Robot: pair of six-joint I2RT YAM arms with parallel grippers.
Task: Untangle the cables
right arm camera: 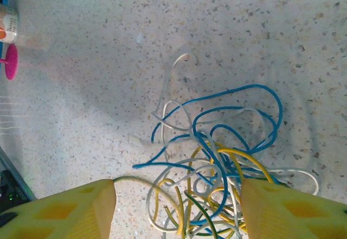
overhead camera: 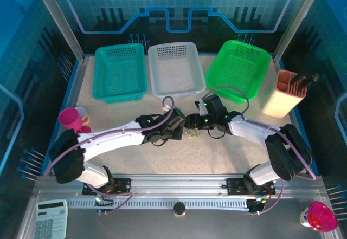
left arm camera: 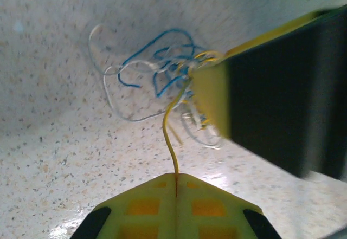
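Note:
The cables (right arm camera: 217, 157) lie in one small tangle of thin blue, white, yellow and green wires on the speckled table, seen from above as a small clump (overhead camera: 191, 133) between the two arms. My left gripper (left arm camera: 176, 176) is shut on a single yellow wire (left arm camera: 169, 130) that runs up into the tangle (left arm camera: 162, 76). From above, the left gripper (overhead camera: 180, 128) sits just left of the clump. My right gripper (right arm camera: 176, 209) stands open low over the tangle, with one yellow finger on each side of it. Its finger (left arm camera: 211, 98) touches the wires in the left wrist view.
Teal (overhead camera: 120, 71), white (overhead camera: 173, 68) and green (overhead camera: 238, 65) baskets line the back of the table. An orange holder (overhead camera: 284, 92) stands at the right and a pink cup (overhead camera: 70, 118) at the left. A calculator (overhead camera: 51, 220) lies near the front left.

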